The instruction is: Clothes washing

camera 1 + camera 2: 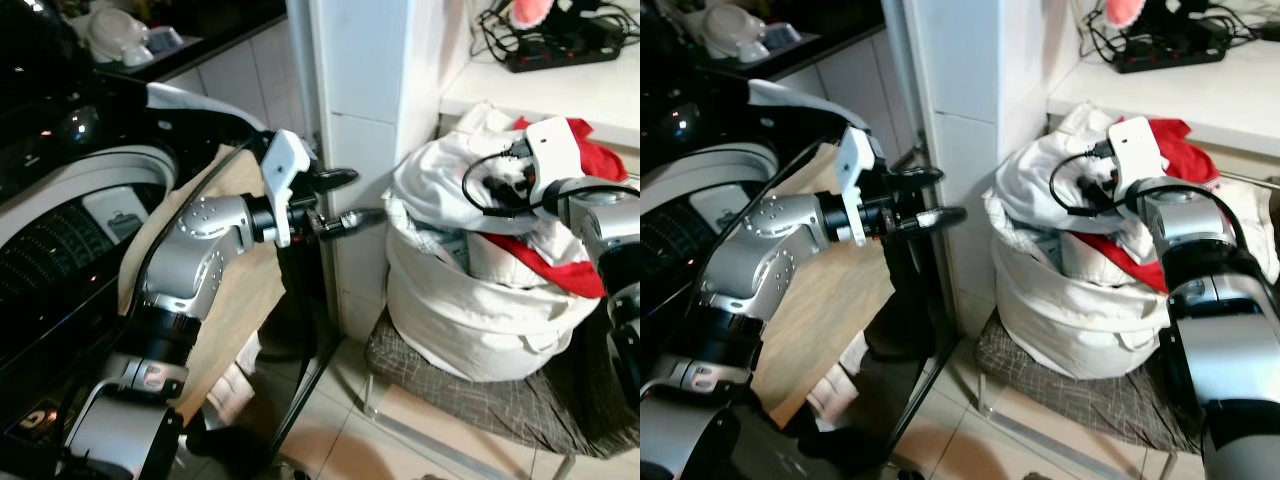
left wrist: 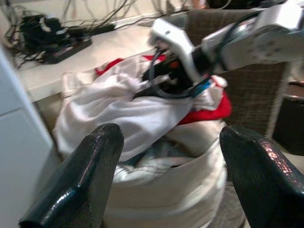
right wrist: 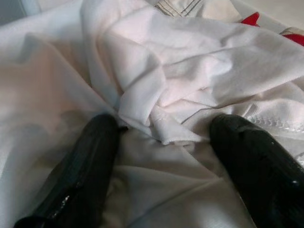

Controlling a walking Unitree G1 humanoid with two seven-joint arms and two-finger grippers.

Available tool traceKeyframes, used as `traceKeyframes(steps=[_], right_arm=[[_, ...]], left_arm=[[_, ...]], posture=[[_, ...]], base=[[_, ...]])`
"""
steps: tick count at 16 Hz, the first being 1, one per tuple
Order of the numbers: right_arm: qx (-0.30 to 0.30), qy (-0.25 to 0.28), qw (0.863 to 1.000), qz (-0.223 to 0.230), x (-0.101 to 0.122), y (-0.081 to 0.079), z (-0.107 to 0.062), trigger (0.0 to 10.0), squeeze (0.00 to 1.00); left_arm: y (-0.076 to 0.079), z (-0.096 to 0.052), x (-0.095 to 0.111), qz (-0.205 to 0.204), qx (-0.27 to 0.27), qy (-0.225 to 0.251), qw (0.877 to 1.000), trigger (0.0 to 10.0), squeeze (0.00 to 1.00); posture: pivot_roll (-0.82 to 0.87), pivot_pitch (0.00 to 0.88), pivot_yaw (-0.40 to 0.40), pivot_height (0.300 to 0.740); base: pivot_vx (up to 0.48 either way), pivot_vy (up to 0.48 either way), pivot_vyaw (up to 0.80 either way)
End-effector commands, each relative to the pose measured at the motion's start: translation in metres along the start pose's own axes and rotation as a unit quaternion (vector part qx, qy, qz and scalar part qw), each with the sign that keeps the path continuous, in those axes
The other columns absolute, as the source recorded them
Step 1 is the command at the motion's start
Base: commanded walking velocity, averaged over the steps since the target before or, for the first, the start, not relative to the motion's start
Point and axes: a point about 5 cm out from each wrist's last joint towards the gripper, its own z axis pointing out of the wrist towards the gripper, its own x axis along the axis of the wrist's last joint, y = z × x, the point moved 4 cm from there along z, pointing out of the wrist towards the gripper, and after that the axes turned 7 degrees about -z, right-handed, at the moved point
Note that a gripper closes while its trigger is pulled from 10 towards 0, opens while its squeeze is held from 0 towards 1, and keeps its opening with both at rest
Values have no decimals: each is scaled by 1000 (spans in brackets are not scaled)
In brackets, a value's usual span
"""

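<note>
Two claws show: the right claw (image 3: 161, 166), fingers spread wide, presses into white clothes (image 3: 190, 71) heaped in the laundry bag (image 1: 470, 310) at right; the left claw (image 1: 340, 200) hovers open at centre.

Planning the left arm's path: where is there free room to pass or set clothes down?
Free: the space in front of the white pillar, between the washer and the laundry bag, where the left gripper hangs open, and the tiled floor below. Crowded: the bag top, with the right gripper open in the white cloth.
</note>
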Motion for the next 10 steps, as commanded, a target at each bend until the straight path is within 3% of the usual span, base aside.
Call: traceKeyframes(steps=[1, 2, 10], right_arm=[[12, -41, 999, -16, -16, -3, 2, 6941, 0], [12, -36, 999, -11, -14, -3, 2, 0, 0], [13, -25, 999, 22, -8, 3, 0, 0, 0]], left_arm=[[6, -2, 1, 0, -8, -9, 1000, 10000, 0], [6, -3, 1, -2, -2, -11, 1000, 10000, 0], [3, -2, -1, -12, 18, -25, 999, 10000, 0]], posture=[[-113, 0, 123, 740], [-114, 0, 124, 740], [-126, 0, 134, 740]], base=[[0, 0, 0], [0, 0, 0], [0, 0, 0]])
